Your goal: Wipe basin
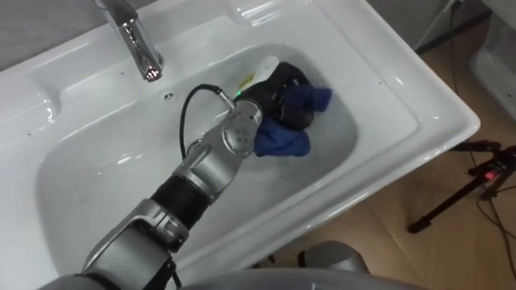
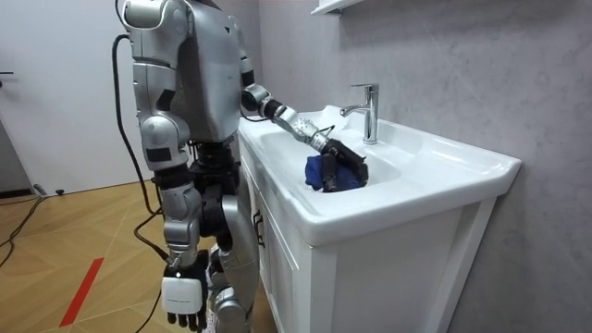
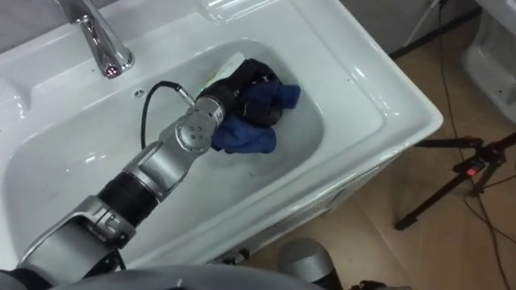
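**Left hand (image 1: 280,87) gripping blue cloth (image 1: 282,143) in basin (image 1: 387,89)**

The robot is standing at the white vanity, reaching its left arm into the basin. The left hand is clenching the blue cloth, which is lying bunched in the right part of the bowl, apart from the faucet (image 1: 139,44). The right hand (image 2: 182,298) is hanging relaxed at its side.
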Motion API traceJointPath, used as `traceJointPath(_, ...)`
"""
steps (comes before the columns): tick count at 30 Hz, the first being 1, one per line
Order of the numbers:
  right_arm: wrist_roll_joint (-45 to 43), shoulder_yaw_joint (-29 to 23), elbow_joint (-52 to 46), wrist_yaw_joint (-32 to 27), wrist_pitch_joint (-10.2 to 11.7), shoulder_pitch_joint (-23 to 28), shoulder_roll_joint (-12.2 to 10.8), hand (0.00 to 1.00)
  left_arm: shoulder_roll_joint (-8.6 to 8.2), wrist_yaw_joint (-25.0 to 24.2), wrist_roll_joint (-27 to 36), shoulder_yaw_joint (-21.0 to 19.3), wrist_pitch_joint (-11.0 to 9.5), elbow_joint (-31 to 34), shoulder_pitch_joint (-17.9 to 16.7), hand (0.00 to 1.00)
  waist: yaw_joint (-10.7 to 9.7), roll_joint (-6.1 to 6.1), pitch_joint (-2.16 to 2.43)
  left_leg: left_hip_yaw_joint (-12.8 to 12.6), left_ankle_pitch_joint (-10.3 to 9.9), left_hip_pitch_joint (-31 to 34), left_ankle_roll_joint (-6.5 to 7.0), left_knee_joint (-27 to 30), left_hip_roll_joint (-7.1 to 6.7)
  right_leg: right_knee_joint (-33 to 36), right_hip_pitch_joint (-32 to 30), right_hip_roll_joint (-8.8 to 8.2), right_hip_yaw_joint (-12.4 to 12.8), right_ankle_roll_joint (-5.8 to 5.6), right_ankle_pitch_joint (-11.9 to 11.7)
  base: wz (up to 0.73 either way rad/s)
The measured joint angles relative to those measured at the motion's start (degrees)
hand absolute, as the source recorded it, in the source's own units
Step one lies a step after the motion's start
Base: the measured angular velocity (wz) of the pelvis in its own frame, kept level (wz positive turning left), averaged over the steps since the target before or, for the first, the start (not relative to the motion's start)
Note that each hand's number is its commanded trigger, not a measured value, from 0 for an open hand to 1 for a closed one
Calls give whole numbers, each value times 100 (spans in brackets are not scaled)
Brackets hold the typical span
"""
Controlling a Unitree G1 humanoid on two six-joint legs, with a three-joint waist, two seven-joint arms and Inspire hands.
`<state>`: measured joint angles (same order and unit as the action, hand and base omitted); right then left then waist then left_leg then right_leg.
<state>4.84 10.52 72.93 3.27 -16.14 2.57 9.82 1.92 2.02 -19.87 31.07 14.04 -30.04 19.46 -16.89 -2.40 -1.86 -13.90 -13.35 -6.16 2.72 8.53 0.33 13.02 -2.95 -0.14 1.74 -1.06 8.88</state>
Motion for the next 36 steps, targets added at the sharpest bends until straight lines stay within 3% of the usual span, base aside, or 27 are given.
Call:
traceJointPath(2, 107, -2, -3, -112, -2, 8, -4, 0, 47, 43, 6, -175, -129, -135, -204, 100, 50, 10, 5, 4, -4, -20, 3, -42, 11, 18, -4, 18, -8, 4, 1, 0)
traceJointPath(3, 171, -18, 3, -165, -1, 37, -5, 0, 64, 106, 4, -287, -291, -351, -285, 100, 168, 31, 13, 1, -3, -66, 2, -91, 12, 61, -6, 27, -6, 11, 4, 0)
traceJointPath(8, 172, -205, -50, -385, 23, 146, -76, 0, 29, 437, -4, -1083, -925, -890, -938, 100, 575, 217, 116, 0, -18, -259, -32, -113, 31, 163, 148, 66, -1, 57, 82, -3)
traceJointPath(10, 200, -541, -169, -524, 150, 218, -104, 0, 37, 646, 1, -1563, -1308, -1099, -1229, 100, 761, 259, 146, 0, -29, -355, -50, -143, 45, 145, 238, 89, 5, 61, 87, 0)
traceJointPath(12, 281, -638, -247, -625, 278, 317, -120, 0, 38, 805, -1, -1914, -1516, -1260, -1359, 100, 945, 276, 165, -9, -35, -429, -60, -164, 58, 150, 300, 109, 13, 70, 92, -5)
traceJointPath(13, 287, -698, -245, -696, 296, 332, -140, 0, 71, 916, 22, -2196, -1636, -1352, -1444, 100, 1044, 273, 178, -10, -44, -456, -75, -176, 69, 145, 323, 126, 15, 83, 100, -4)
traceJointPath(17, 289, -1112, -167, -855, 387, 456, -146, 0, 295, 1403, -90, -2616, -1912, -1349, -1764, 100, 1212, 205, 234, -26, -71, -559, -133, -191, 105, 53, 450, 202, 3, 132, 78, -4)
traceJointPath(18, 288, -1318, -144, -858, 424, 520, -146, 0, 434, 1570, -114, -2774, -2019, -1349, -1887, 100, 1218, 177, 234, -31, -77, -597, -159, -191, 128, 34, 501, 237, 3, 161, 65, -11)
traceJointPath(19, 260, -1472, -146, -860, 435, 541, -136, 0, 578, 1782, -229, -2891, -2098, -1349, -1993, 100, 1241, 180, 265, -34, -80, -618, -192, -198, 158, -34, 521, 275, 19, 189, 52, -10)
traceJointPath(22, 89, -1600, -147, -819, 411, 557, -81, 0, 794, 2308, -816, -3097, -2116, -1356, -2196, 100, 1291, 141, 276, -39, -82, -671, -273, -197, 238, -48, 550, 387, 138, 277, 30, -19)
traceJointPath(29, -375, -1772, -123, -665, 402, 583, -4, 0, 1039, 3025, -2167, -3300, -2069, -1735, -2334, 100, 1333, 8, 299, 1, -81, -738, -423, -200, 393, -47, 539, 631, 393, 475, -58, -27)
traceJointPath(30, -457, -1856, -111, -627, 390, 603, 17, 0, 1047, 3132, -2423, -3321, -1982, -1808, -2334, 100, 1328, -23, 318, 3, -71, -741, -442, -201, 413, -35, 518, 640, 433, 501, -64, -12)
traceJointPath(36, -664, -2078, -109, -492, 271, 584, 133, 0, 1071, 3456, -3505, -3318, -1527, -1967, -2352, 100, 1206, -148, 320, 45, -50, -698, -473, -190, 427, -19, 435, 660, 432, 537, -72, -2)
